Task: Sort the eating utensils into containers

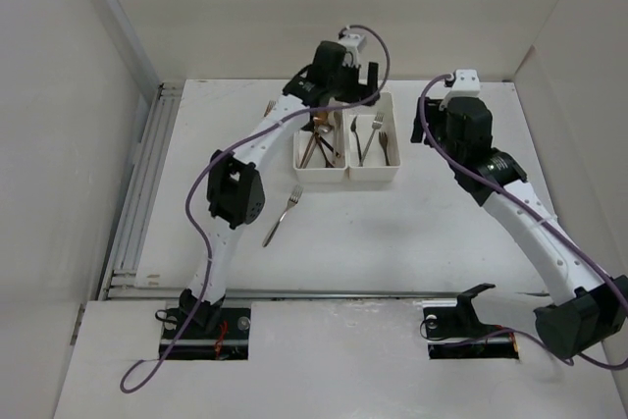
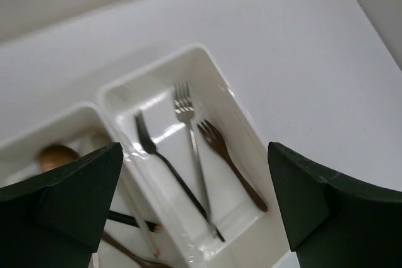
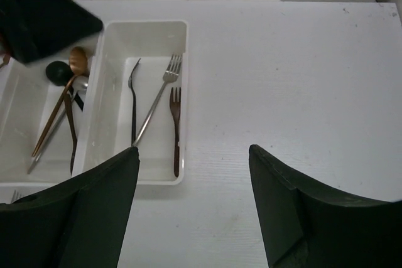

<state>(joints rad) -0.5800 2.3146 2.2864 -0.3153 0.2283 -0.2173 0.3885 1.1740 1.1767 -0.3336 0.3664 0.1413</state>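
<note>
Two joined white containers stand at mid-table: the left bin point(image 1: 321, 177) and the right bin point(image 1: 375, 179). The right bin point(image 3: 147, 24) holds a black fork point(image 3: 132, 101), a silver fork point(image 3: 157, 101) and a brown fork point(image 3: 176, 130). A copper spoon point(image 3: 69, 86) and a black spoon point(image 3: 58, 70) lie with other utensils in the left bin point(image 3: 19, 174). My left gripper point(image 1: 345, 95) point(image 2: 195, 149) hangs open above the bins, holding nothing. My right gripper point(image 1: 437, 130) point(image 3: 193, 152) is open over bare table, right of the bins. A silver fork point(image 1: 283, 213) lies loose on the table.
Another fork's tines point(image 1: 269, 105) show beside the left arm, left of the bins. White walls close in the table at the back and both sides. A rail point(image 1: 137, 193) runs along the left edge.
</note>
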